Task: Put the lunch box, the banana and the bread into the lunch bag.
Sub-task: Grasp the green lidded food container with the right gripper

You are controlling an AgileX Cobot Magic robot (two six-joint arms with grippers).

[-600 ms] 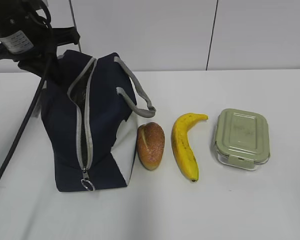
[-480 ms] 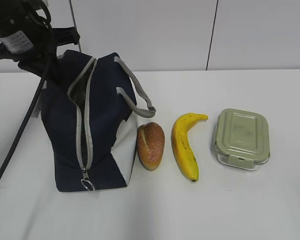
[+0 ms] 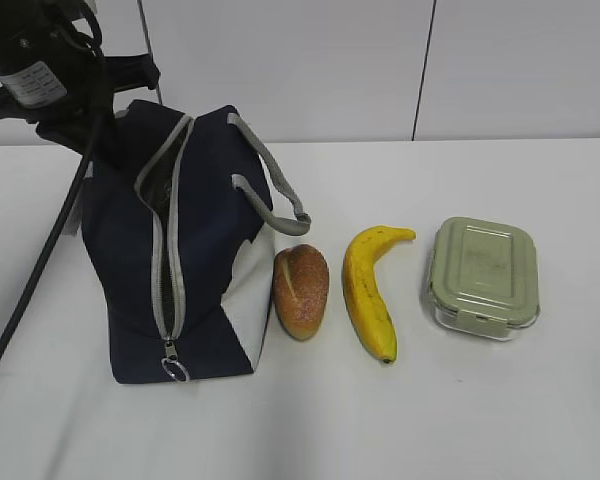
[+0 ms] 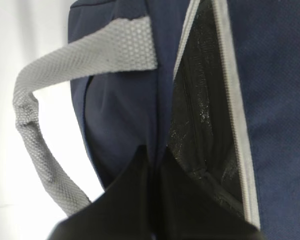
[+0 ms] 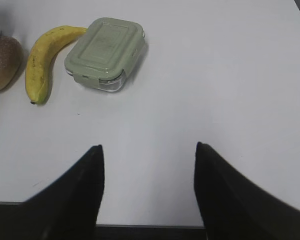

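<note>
From the outside camera, I see the lunch bag (image 3: 185, 250) at frame left, then bread (image 3: 301, 291), banana (image 3: 368, 287) and lunch box (image 3: 483, 274) on the desk (image 3: 500, 400). My left end effector (image 4: 155, 170) looks clenched on the bag's edge; it could slip and shut the bag. My right end effector (image 5: 147, 165) is released, bottom of frame.
</note>
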